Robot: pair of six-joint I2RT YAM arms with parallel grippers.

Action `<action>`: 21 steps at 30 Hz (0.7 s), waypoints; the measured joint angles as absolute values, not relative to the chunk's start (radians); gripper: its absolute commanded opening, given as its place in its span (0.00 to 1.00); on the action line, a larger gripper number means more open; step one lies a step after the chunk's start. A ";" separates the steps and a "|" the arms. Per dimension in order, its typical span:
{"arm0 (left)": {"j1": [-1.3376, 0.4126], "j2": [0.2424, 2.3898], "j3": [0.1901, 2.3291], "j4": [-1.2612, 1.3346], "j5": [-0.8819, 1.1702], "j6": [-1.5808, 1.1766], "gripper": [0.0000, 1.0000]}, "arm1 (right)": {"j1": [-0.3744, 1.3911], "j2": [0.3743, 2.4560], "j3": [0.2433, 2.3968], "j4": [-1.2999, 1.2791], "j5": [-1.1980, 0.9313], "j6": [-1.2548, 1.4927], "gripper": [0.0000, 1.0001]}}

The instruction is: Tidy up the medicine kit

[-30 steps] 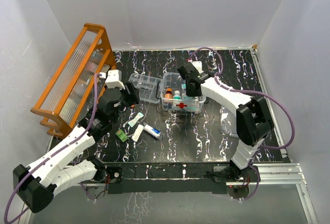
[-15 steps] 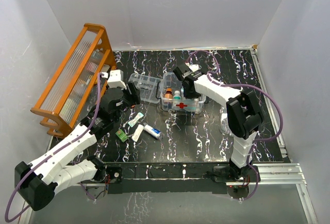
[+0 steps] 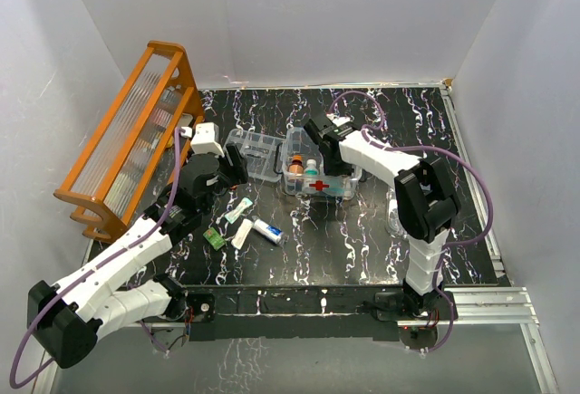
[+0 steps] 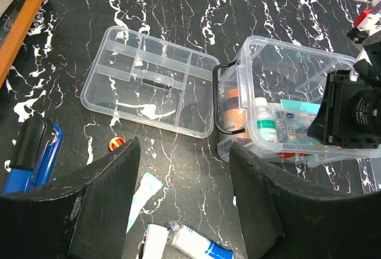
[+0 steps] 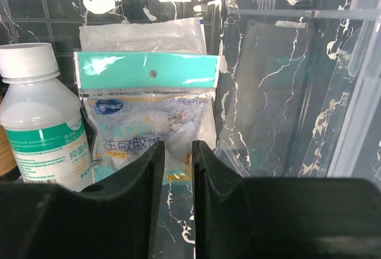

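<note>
The medicine kit (image 3: 320, 186) is a clear open box with a red cross, standing mid-table; it also shows in the left wrist view (image 4: 286, 152) with a dark handle (image 4: 221, 101) at its left end. Inside stand a white bottle (image 5: 36, 122), an orange bottle (image 4: 234, 107) and a teal-topped packet (image 5: 149, 104). My right gripper (image 5: 177, 146) reaches down into the box (image 3: 328, 154), its fingers close together on the packet's lower edge. My left gripper (image 4: 184, 152) is open and empty, held above the table left of the box (image 3: 234, 169).
A shallow divided tray (image 3: 256, 154) lies left of the box. An orange rack (image 3: 127, 140) stands at the far left. A tube (image 3: 269, 230), a white-blue sachet (image 3: 238, 210) and a green item (image 3: 214, 238) lie loose below the left gripper. A clear piece (image 3: 396, 216) lies beside the right arm.
My right gripper has moved a little lower into the box. My left gripper has barely moved.
</note>
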State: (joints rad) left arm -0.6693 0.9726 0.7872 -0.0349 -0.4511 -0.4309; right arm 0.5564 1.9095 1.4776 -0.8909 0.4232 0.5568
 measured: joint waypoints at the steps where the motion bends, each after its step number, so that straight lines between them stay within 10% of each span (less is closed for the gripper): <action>1: -0.669 0.973 0.787 -0.035 -0.452 -0.431 0.61 | 0.556 1.909 1.478 -0.891 0.423 0.557 0.27; 21: -0.669 1.005 0.788 -0.054 -0.424 -0.453 0.64 | 0.558 1.448 1.333 -0.728 0.237 0.503 0.53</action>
State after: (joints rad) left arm -0.6693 1.0050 0.7879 -0.0544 -0.4240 -0.4534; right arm 0.5583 1.4479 1.3327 -0.7284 0.2375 0.5026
